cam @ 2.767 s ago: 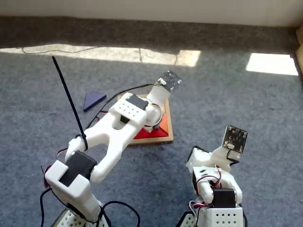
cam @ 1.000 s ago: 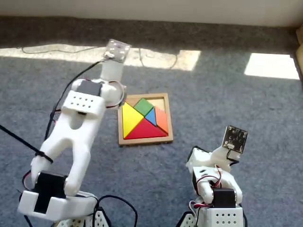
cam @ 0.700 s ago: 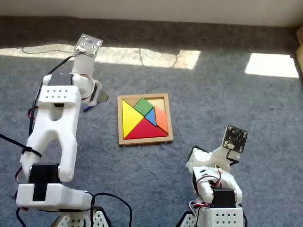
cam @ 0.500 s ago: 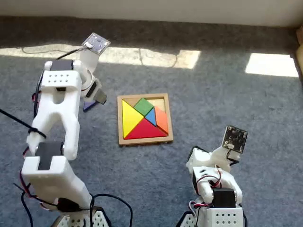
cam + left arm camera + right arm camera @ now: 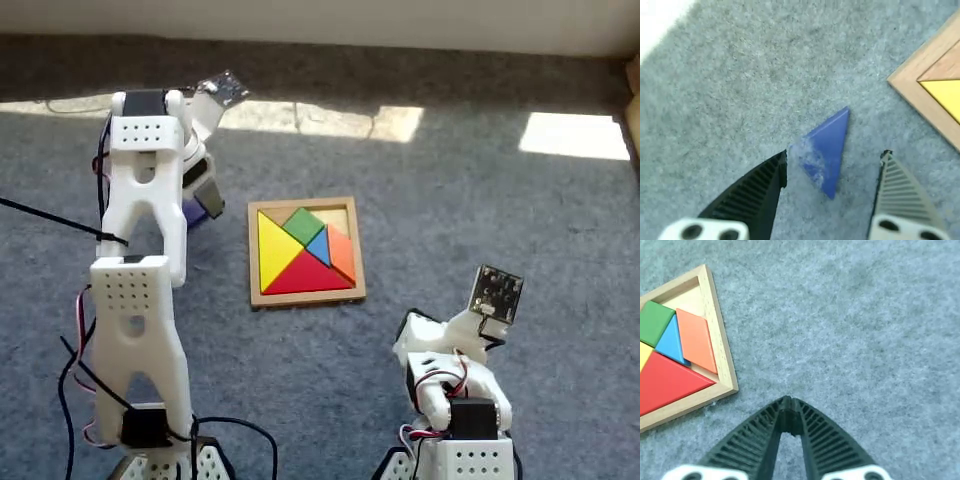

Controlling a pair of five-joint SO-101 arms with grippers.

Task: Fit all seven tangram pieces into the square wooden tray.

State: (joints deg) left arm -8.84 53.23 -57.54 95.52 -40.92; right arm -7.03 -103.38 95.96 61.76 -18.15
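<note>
Grey carpet (image 5: 480, 220) covers the floor. The flat blue triangular tangram piece (image 5: 826, 150) lies on it between the widely spread fingers of the left gripper (image 5: 834, 156), near the square wooden tray (image 5: 305, 297). The right gripper (image 5: 789, 407) is closed and empty, well apart.

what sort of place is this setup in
Likely an indoor room, home or office: grey carpet covers the surface, sunlight patches fall across it, and a pale wall runs along the far edge.

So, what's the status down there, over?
Left end effector open, straddling blue triangle on carpet. Right end effector shut, off the tray. Tray partly filled. Nothing blocking the triangle.
</note>
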